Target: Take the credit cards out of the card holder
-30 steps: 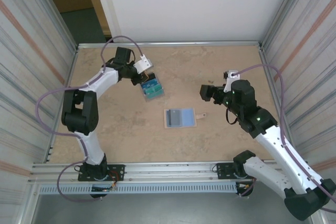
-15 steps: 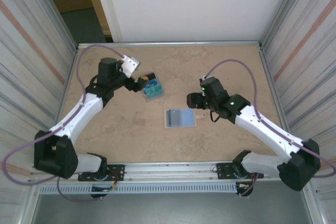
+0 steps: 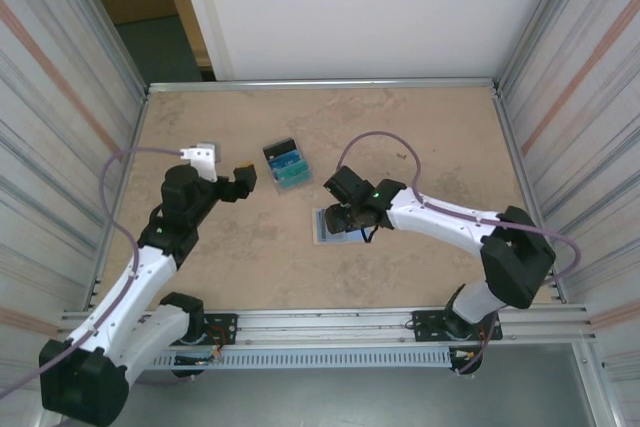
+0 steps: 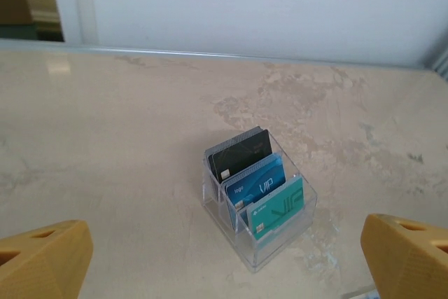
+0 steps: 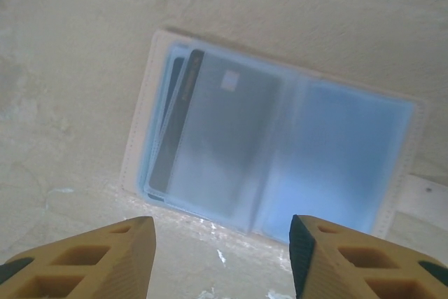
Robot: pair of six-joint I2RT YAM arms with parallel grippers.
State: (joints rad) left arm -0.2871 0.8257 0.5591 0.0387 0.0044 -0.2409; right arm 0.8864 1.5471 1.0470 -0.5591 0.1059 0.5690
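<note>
One tool (image 5: pixel 220 232), right, over card holder (image 5: pixel 343 152)

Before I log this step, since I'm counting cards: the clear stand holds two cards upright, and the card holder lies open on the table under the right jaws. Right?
Not quite: the clear stand holds three cards upright, black, blue and teal, as the left wrist view shows. The card holder does lie open on the table under the right jaws.

"VIP" on the blue card (image 4: pixel 257 185) and teal card (image 4: pixel 276 209)
</note>
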